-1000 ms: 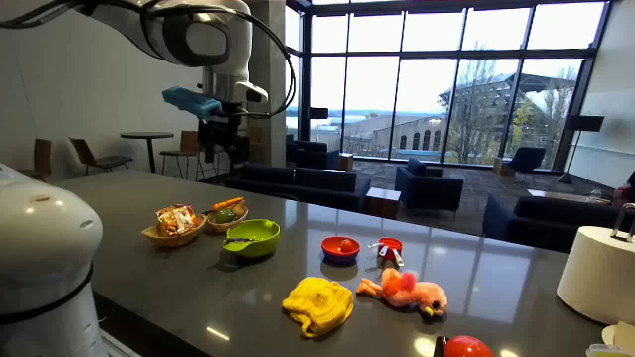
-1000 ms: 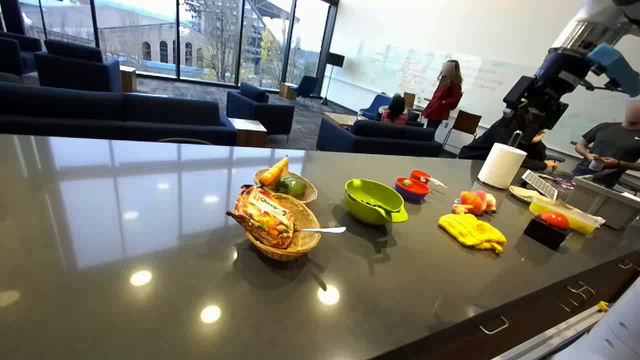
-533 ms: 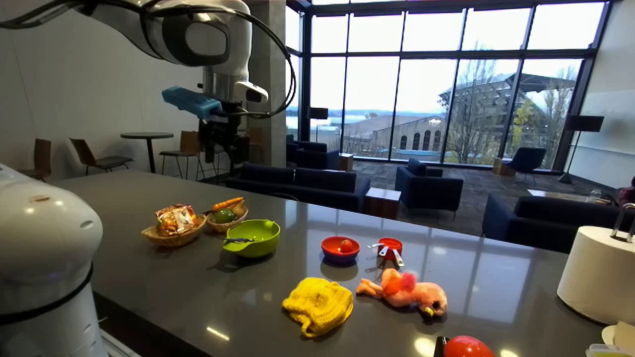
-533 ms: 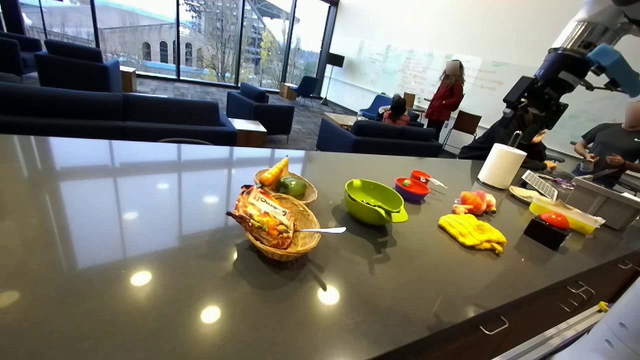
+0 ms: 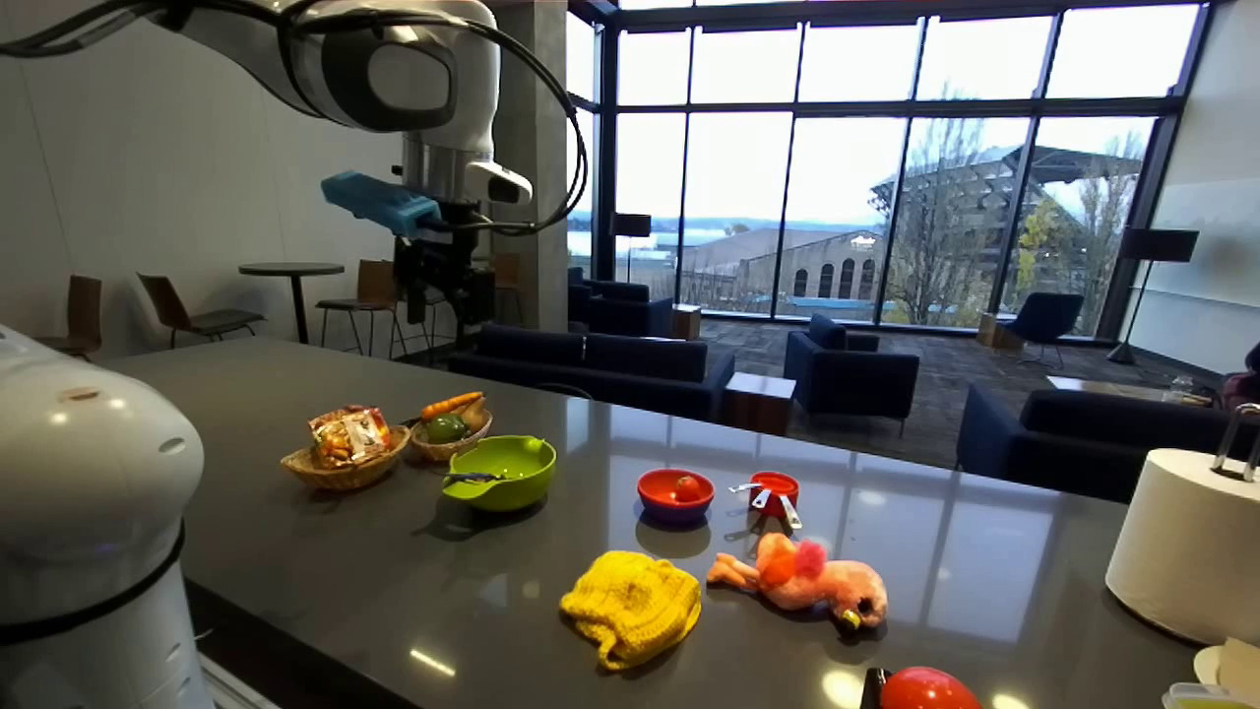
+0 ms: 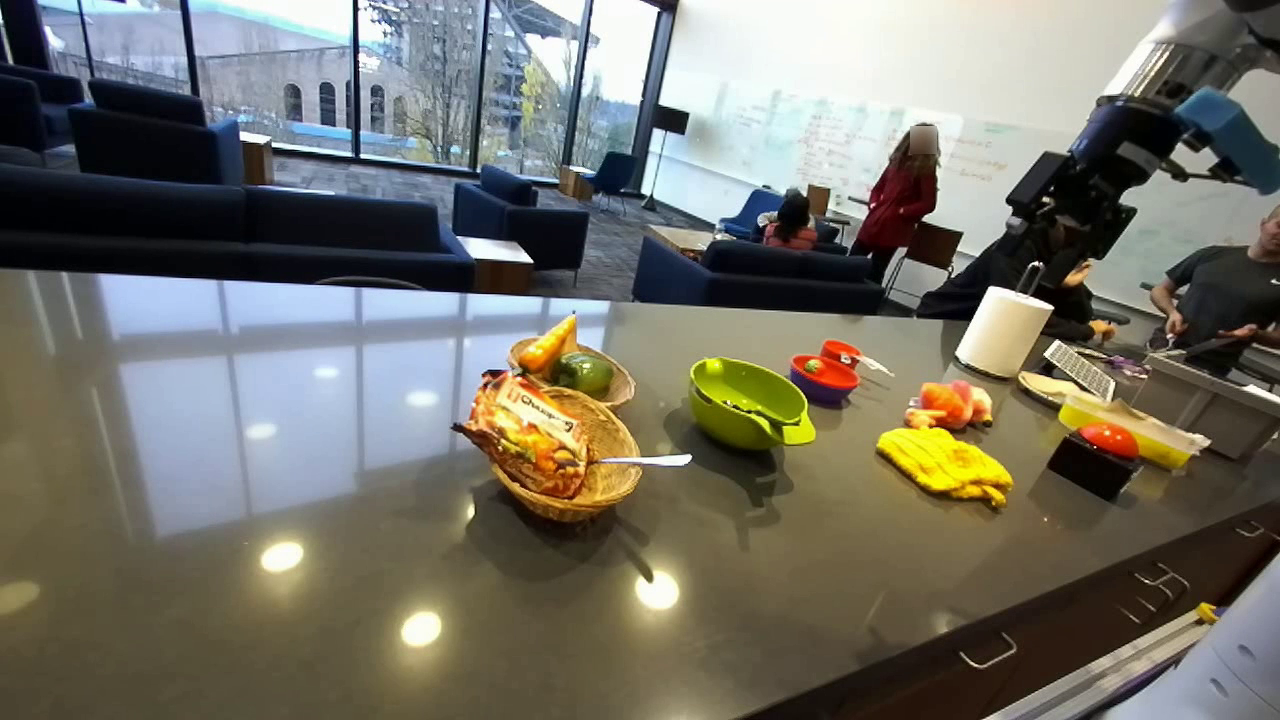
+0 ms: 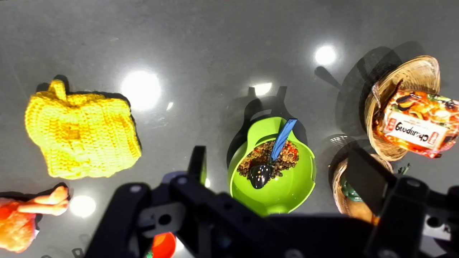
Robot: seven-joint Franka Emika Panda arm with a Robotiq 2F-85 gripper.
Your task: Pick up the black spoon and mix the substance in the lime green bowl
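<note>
The lime green bowl (image 7: 283, 193) stands on the grey counter and shows in both exterior views as well. Inside it, a mix of brown, tan and red peppercorn-like grains (image 7: 287, 161) is heaped to one side. The black spoon (image 7: 261, 175) rests on these grains, its handle, blue-looking in this light, leaning over the spouted rim; in an exterior view the handle (image 5: 472, 478) crosses the rim. High above the counter hangs my gripper (image 7: 276, 157), also visible in both exterior views. Its fingers stand wide apart, open, with nothing held. The bowl appears far below, between them.
Beside the bowl are a wicker basket (image 6: 615, 490) with a snack packet and a white handle sticking out, and another basket (image 5: 448, 448) with toy produce. Elsewhere are a red bowl (image 5: 674, 497), measuring cups (image 5: 775, 492), a yellow knitted cloth (image 7: 82, 136), a plush bird (image 5: 817, 581) and paper towels (image 6: 1003, 330).
My arm, the gripper and the things on the counter have stayed put. Only people in the background have shifted; the one in the red coat is slightly further right.
</note>
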